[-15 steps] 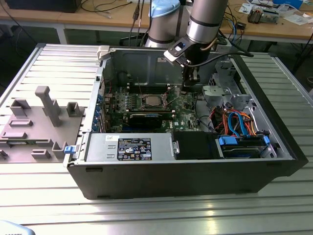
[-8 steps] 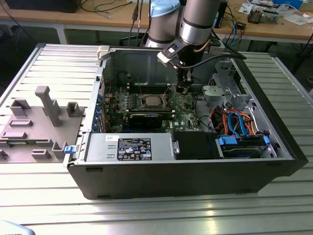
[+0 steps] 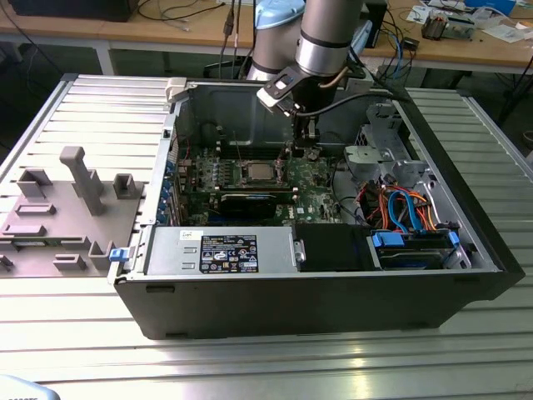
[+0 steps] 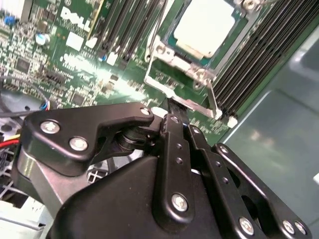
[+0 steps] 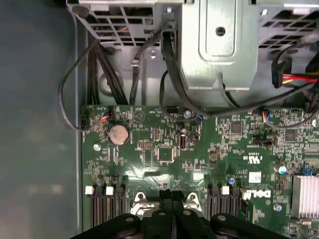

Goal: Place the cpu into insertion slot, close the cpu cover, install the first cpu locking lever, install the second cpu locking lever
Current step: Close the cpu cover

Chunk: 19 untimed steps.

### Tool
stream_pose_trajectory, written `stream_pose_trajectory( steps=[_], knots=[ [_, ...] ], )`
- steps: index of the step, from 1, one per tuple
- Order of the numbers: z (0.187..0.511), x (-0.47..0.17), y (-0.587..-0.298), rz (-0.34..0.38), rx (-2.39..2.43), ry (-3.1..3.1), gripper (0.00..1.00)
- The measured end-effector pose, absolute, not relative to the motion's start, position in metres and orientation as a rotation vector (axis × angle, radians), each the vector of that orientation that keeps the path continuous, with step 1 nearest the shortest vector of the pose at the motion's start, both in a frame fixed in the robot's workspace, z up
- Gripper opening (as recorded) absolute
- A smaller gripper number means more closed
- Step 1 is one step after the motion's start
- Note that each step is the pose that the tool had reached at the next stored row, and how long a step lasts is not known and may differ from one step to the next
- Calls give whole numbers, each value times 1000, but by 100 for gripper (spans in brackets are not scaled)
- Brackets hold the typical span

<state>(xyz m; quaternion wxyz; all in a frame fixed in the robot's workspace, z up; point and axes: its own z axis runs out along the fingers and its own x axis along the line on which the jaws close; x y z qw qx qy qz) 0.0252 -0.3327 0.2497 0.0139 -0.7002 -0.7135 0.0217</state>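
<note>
Pale silvery square cpu [image 4: 204, 27] seated on green motherboard [image 4: 75, 79], silvery metal cpu cover [image 4: 167, 57] still raised open beside it; my black fingers [image 4: 175, 139], clenched empty, touch its edge: cover-closing step, I judge, needing the cover swung over toward the cpu first

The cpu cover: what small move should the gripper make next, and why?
Probably a short sideways push on the cpu cover, to swing it over the cpu. The cpu already lies seated, and the gripper, jaws shut, has its tip at the cover's edge in the second wrist view. The cover still stands open.
</note>
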Motion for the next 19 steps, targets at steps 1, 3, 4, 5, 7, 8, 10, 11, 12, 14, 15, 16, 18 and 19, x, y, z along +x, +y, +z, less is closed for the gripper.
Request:
stream_pose_trajectory(
  steps=[1, 3, 4, 5, 7, 8, 10, 11, 12, 14, 15, 16, 18, 19],
  knots=[
    [250, 23, -333, 68, -2181, -2222, 11],
    [250, 18, -333, 68, -2181, -2222, 11],
    [250, 16, -333, 67, -2181, -2222, 11],
    [250, 13, -333, 67, -2181, -2222, 11],
    [250, 7, -333, 67, -2181, -2222, 11],
    [250, 6, -333, 67, -2181, -2222, 11],
    [250, 1, -333, 68, -2181, -2222, 11],
    [250, 0, -333, 67, -2181, -2222, 11],
    [250, -2, -333, 68, -2181, -2222, 11],
    [250, -6, -333, 68, -2181, -2222, 11],
    [249, -7, -333, 68, -2181, -2222, 11],
    [249, -12, -333, 67, -2181, -2222, 11],
    [248, -17, -333, 67, -2181, -2222, 11],
    [247, -19, -333, 67, -2181, -2222, 11]
  ],
)
